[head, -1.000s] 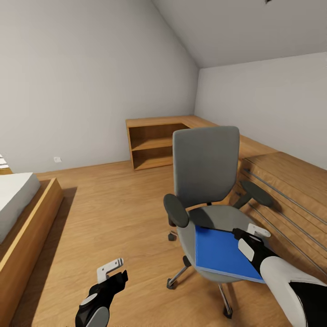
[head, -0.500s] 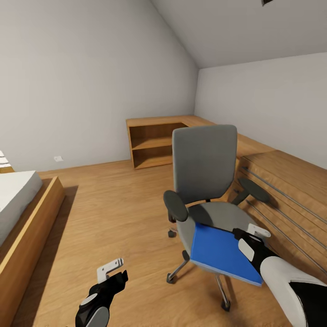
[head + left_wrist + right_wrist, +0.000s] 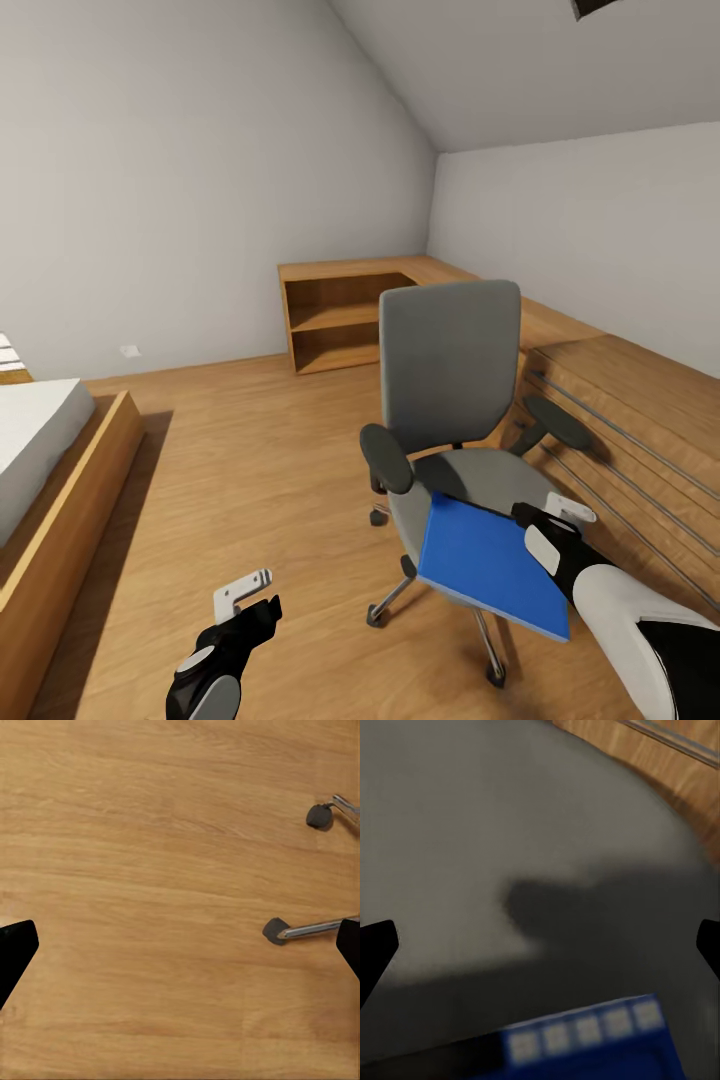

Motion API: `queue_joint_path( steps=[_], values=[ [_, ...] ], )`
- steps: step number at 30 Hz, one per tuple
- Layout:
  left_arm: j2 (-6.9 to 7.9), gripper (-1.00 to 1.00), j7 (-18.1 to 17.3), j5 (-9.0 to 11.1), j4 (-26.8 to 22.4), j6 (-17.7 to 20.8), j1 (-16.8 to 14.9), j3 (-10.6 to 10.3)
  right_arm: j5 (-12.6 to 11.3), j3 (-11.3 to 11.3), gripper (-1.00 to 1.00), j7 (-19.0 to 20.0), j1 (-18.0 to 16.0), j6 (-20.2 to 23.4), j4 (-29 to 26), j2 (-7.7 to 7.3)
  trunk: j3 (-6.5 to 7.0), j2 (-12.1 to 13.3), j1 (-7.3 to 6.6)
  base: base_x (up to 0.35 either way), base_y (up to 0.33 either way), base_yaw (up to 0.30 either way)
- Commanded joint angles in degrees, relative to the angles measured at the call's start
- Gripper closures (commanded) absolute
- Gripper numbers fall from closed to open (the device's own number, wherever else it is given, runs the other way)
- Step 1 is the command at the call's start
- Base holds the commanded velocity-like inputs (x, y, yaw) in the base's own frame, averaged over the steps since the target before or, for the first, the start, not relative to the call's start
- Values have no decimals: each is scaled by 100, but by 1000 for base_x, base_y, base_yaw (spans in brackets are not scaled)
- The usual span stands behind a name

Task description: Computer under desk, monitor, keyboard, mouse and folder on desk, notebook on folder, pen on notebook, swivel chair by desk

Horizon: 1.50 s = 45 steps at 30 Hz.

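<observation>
The swivel chair (image 3: pixel 450 370) is grey, with a tall back and dark armrests, and stands on the wood floor right of centre. The blue folder (image 3: pixel 485 565) lies tilted on the seat, its near part hanging over the seat's front edge. My right gripper (image 3: pixel 548 522) sits at the folder's right edge over the seat, its fingers wide apart. The right wrist view looks onto the grey seat (image 3: pixel 510 832), with the folder's blue edge (image 3: pixel 585 1050) just below the fingers. My left gripper (image 3: pixel 247 593) hangs open low over the floor, left of the chair's castors (image 3: pixel 276 931).
A bed in a wooden frame (image 3: pixel 60 500) stands at the left. Low light-wood shelving (image 3: pixel 340 320) runs along the far wall and corner. A slatted wooden unit (image 3: pixel 640 420) is close behind the chair on the right. Open floor (image 3: pixel 250 450) lies between bed and chair.
The folder has slid and turned toward the seat's front left and now overhangs the edge more. Both grippers hold the same places in the view.
</observation>
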Motion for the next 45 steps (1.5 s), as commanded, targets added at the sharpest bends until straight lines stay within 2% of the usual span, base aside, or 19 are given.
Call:
queue_joint_path(
  steps=[1, 9, 15, 21, 24, 28, 30, 31, 32, 36, 37, 39, 40, 45],
  values=[
    [5, -100, 41, 27, -6, 18, -6, -9, -17, -20, -100, -5, -3, -11, -2, 3, 13, 39, -23, 0, 0, 0],
    [-3, -100, 37, 31, 72, 18, -6, -1, -17, -21, -100, -5, -3, -36, -24, 5, 157, 360, -199, 0, 0, 0],
    [-18, -100, 33, 2, 485, 18, -6, -17, -22, -14, -100, 7, -1, -25, -338, 6, 265, 601, -331, 0, 0, 0],
    [-13, -100, 33, -8, 563, 15, -6, -13, -32, -6, -100, 4, -1, 1, -556, 8, 372, 841, -463, 0, 0, 0],
    [-13, -100, 33, -8, 569, 12, -6, -8, -34, 1, -100, 4, -1, 73, -579, 28, 426, 962, -528, 0, 0, 0],
    [-11, -100, 33, -5, 572, 10, -6, 12, -35, 9, -100, 3, 5, 398, -811, 86, 498, 1122, -616, 0, 0, 0],
    [-7, -100, 33, -5, 572, 9, -6, 17, -35, 7, -100, -1, 29, 614, -1168, 139, 498, 1122, -616, 0, 0, 0],
    [-9, -100, 33, -5, 572, 9, -6, 21, -35, 5, -100, -3, 157, 886, -1690, 182, 498, 1122, -616, 0, 0, 0],
    [-9, -100, 33, -5, 572, 7, -6, 23, -35, 5, -100, -5, 238, 993, -1888, 196, 498, 1122, -616, 0, 0, 0],
    [-5, -100, 37, -4, 570, 2, -6, 29, -34, 7, -100, -31, 928, 1677, -3251, 250, 498, 1122, -616, 0, 0, 0],
    [-4, -100, 38, -4, 568, 1, -6, 30, -38, 10, -100, -68, 1157, 1890, -3741, 272, 498, 1122, -616, 0, 0, 0],
    [-6, -100, 40, -4, 566, 1, -6, 30, -38, 12, -100, -129, 1373, 2092, -4208, 327, 498, 1122, -616, 0, 0, 0],
    [-8, -100, 40, -4, 565, 1, -6, 29, -37, 10, -100, -207, 1574, 2274, -4643, 409, 498, 1122, -616, 0, 0, 0],
    [-11, -100, 41, -4, 564, 0, -6, 24, -37, 5, -100, -404, 2082, 2711, -5755, 652, 498, 1122, -616, 0, 0, 0]
  ],
)
